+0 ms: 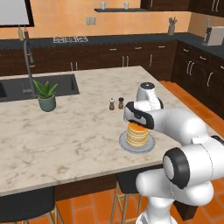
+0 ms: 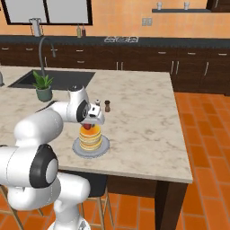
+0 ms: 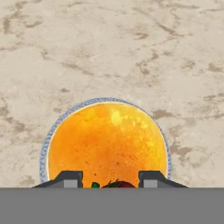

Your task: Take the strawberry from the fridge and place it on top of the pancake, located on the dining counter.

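The dining counter (image 1: pixel 65 131) is spreading its pale marbled top across both base views, with a sink and a potted plant (image 1: pixel 45 96) sitting well away to the far left; the white arm is reaching out over the near right part of the top; under the hand a stack of pancakes, the pancake (image 3: pixel 107 142), is resting on a small grey plate (image 2: pixel 104 147); two little shakers (image 2: pixel 107 106) are standing just beyond it. The gripper (image 3: pixel 109 179) is hanging directly over the stack, and its two dark fingertips (image 3: pixel 70 179) are bracketing the strawberry (image 3: pixel 114 184), whose red flesh and green leaves are peeking up between them; so the gripper is clasping the berry, which is sitting just above the top pancake, though whether it is touching is not clear.

The risk, as I judge it, is lying in the release; the berry is round and the pancake top is slightly domed, so letting go from any height could be sending it rolling off onto the plate or the counter; pushing down too far could be shoving the stack sideways.
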Robot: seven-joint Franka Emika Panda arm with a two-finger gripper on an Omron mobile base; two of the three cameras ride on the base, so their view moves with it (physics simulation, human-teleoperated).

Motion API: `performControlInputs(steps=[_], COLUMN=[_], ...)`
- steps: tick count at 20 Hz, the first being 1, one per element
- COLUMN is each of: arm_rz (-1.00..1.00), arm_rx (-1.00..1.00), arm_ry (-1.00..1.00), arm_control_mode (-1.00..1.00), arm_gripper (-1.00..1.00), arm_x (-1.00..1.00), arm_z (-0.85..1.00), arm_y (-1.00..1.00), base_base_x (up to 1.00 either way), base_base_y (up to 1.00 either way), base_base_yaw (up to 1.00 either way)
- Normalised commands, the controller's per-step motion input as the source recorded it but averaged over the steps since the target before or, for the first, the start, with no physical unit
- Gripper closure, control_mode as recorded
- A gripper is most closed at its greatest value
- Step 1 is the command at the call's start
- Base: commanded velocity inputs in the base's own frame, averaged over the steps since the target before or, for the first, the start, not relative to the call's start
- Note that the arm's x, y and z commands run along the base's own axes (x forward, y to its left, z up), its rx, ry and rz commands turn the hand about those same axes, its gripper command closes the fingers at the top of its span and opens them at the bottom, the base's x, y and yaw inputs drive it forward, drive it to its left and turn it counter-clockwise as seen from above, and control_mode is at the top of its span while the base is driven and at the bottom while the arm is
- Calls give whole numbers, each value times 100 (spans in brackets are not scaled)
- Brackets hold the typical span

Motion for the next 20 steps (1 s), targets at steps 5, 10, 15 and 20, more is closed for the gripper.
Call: performControlInputs(steps=[5, 10, 15, 20], arm_rz=[0, 0, 0, 0], arm_rx=[0, 0, 0, 0], arm_ry=[1, 0, 0, 0], arm_control_mode=[-100, -100, -100, -100], arm_gripper=[100, 100, 100, -100], arm_x=[1, 0, 0, 0], arm_z=[-7, -8, -2, 0], arm_y=[0, 0, 0, 0], base_base_x=[0, 0, 0, 0], base_base_y=[0, 0, 0, 0], base_base_yaw=[0, 0, 0, 0])
